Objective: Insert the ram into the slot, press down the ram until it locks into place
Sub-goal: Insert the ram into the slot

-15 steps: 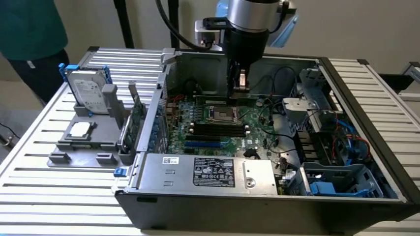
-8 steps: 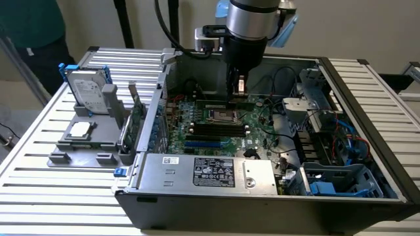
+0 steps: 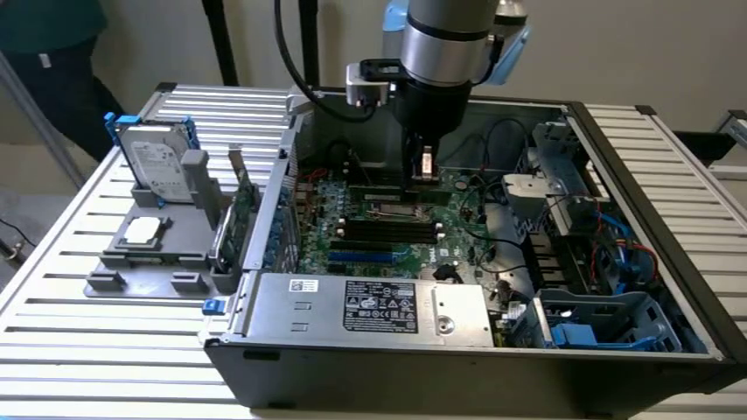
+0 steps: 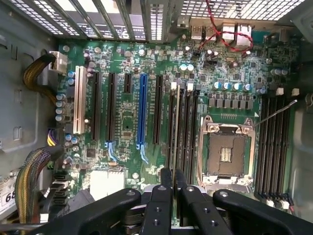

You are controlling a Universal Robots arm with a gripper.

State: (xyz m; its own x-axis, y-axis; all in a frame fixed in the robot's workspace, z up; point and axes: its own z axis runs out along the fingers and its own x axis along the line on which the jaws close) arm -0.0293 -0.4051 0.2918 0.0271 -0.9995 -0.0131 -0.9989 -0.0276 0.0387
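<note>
Inside the open computer case (image 3: 467, 385), the ram (image 4: 175, 128) is held on edge above the slot (image 4: 170, 147). The slot is one of a bank of parallel black memory sockets lying just beside the square silver processor socket (image 4: 227, 149). Seen edge-on from the wrist view, the stick is only a thin pale line, and it is not yet in the slot. The gripper (image 4: 173, 180) is clenched on the ram, its two dark fingers (image 4: 161, 200) pinched close on either side of the stick. In the exterior view the gripper (image 3: 422, 171) hangs straight down from the arm over the motherboard (image 3: 315, 254), with the ram (image 3: 391, 186) a narrow green strip beneath it. A blue slot (image 4: 142, 110) runs parallel, farther from the processor socket, among longer black expansion slots. At the exterior view's left, a hard drive (image 3: 157, 166) leans in a grey fixture (image 3: 129, 258) on the slatted metal table (image 3: 70, 350).
</note>
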